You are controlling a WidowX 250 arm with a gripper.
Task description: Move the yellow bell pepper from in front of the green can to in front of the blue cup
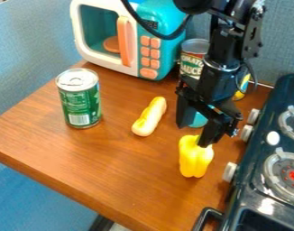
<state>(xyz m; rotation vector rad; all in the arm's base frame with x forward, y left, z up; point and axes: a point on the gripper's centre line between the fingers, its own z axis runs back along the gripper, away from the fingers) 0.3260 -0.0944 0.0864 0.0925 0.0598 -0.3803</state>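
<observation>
The tool (194, 135) is open over the counter (113, 167), one fingertip at the top of the yellow pepper (195, 159); contact cannot be confirmed. The pepper sits near the stove (247, 191), with a bread roll (150, 117) between it and a green can (80, 103).
</observation>
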